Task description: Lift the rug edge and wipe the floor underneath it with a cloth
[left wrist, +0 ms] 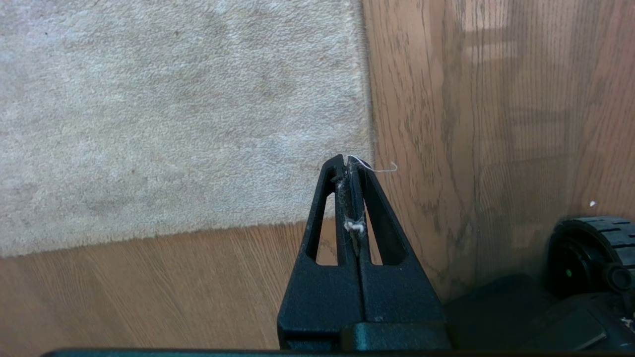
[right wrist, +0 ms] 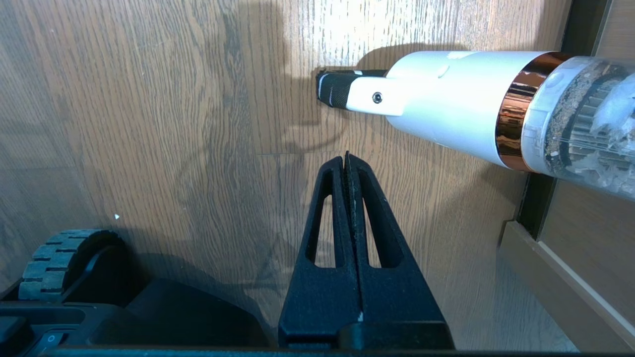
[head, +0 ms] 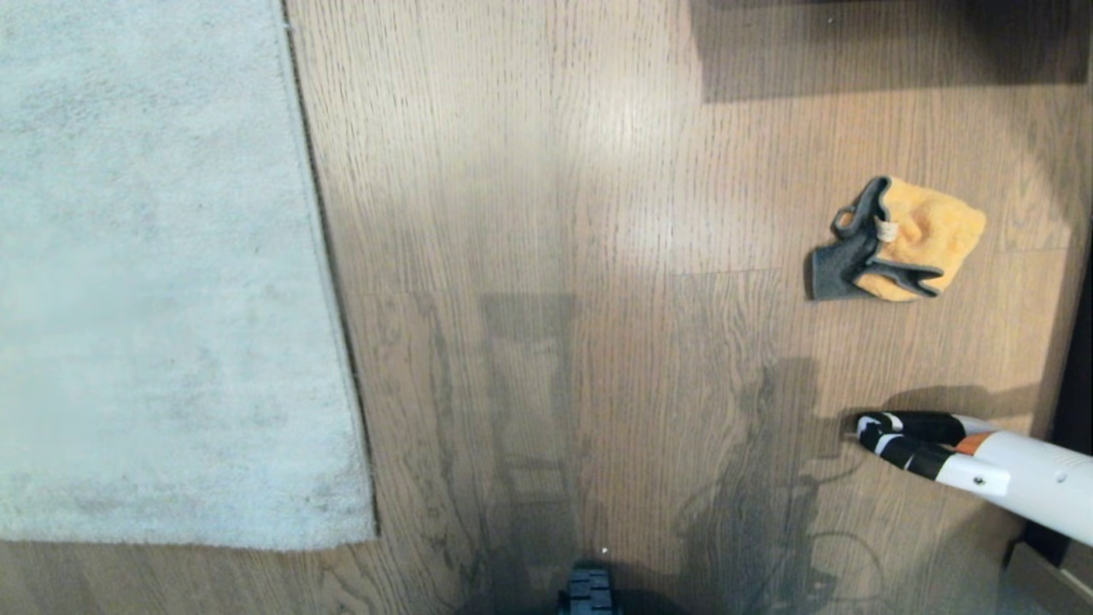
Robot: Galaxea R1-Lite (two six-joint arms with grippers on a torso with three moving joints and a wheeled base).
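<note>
Mustard-orange fluffy cloth (head: 918, 243) with dark grey trim lies on brown wood-grain floor (head: 555, 213), out of both wrist views. Left gripper (left wrist: 347, 161), pressed together and empty, hovers above the pale grey-beige rug edge (left wrist: 364, 124); right gripper (right wrist: 346, 157), likewise closed, hangs near a white handheld vacuum (right wrist: 446, 109).

matte black left gripper (left wrist: 347, 161) and right gripper (right wrist: 346, 156), tapered slotted fingers; black ribbed wheel (right wrist: 54, 258)

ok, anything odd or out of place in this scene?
Yes: white lint and a loose thread cling to the shut left gripper above the rug edge. A handheld vacuum lies on the floor near the crumpled cloth.
</note>
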